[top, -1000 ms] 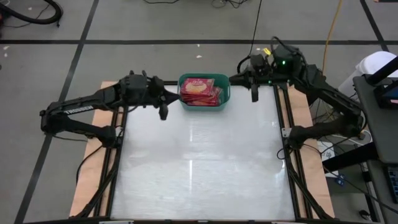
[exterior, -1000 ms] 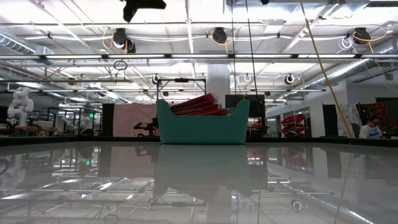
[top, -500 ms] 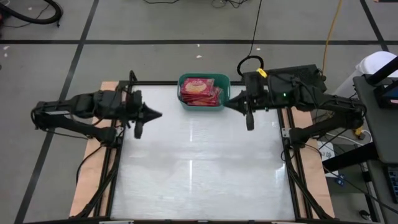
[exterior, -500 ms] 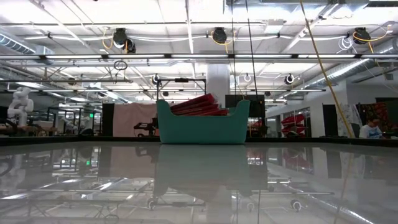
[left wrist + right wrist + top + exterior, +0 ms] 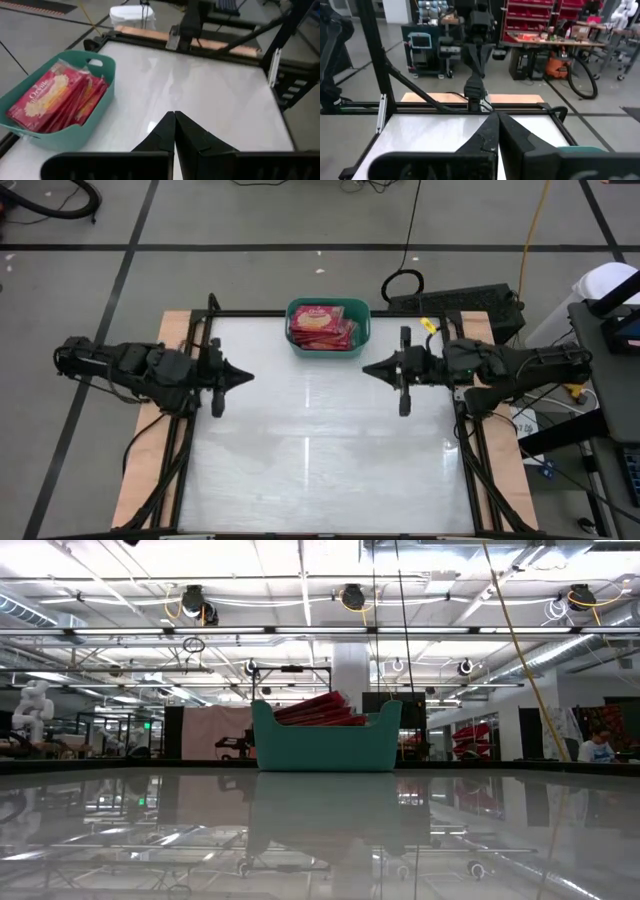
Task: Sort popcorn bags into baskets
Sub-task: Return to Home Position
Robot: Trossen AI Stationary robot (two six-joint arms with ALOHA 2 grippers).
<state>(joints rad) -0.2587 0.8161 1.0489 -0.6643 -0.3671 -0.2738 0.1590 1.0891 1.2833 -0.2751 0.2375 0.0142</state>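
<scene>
From above, the left gripper (image 5: 247, 375) and right gripper (image 5: 367, 367) have drawn back toward the near side of the desk (image 5: 320, 450). A second ago they flanked the basket (image 5: 364, 330) at the middle of the far edge. All the popcorn bags (image 5: 322, 323) lie inside it, so the sorting looks finished.

At desk height, the bags are heaped above the basket rim. The dark gripper shape that showed overhead earlier is gone.

In the wrist views, each arm's fingers (image 5: 167, 131) are pressed together and hold nothing.
</scene>
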